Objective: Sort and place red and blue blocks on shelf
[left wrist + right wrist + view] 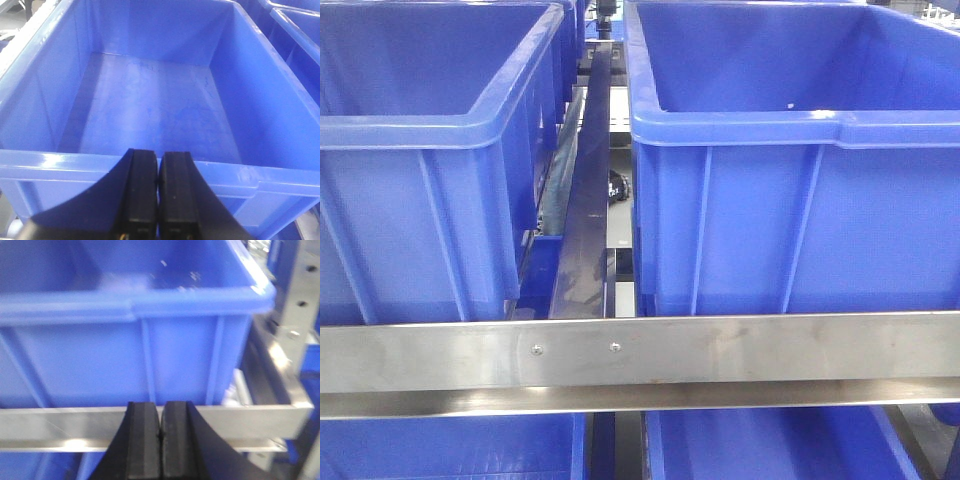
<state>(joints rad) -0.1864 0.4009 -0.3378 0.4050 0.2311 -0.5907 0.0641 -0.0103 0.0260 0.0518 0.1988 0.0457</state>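
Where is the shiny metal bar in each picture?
Front view: the rail runs across the lower part, below two blue bins.
Left wrist view: not in it; only a bin's inside shows.
Right wrist view: the rail crosses low, behind the right gripper.
Shared landmark: the blue bin.

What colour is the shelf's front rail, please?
Brushed silver steel front rail, clearest in the exterior front-facing view.

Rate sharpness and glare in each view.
Front view: sharp, soft glare streak on the shelf rail. Left wrist view: slightly soft, highlight on the bin rim, shut left gripper dark. Right wrist view: blurriest, bin smeared, bright patch on rail below, right gripper shut.
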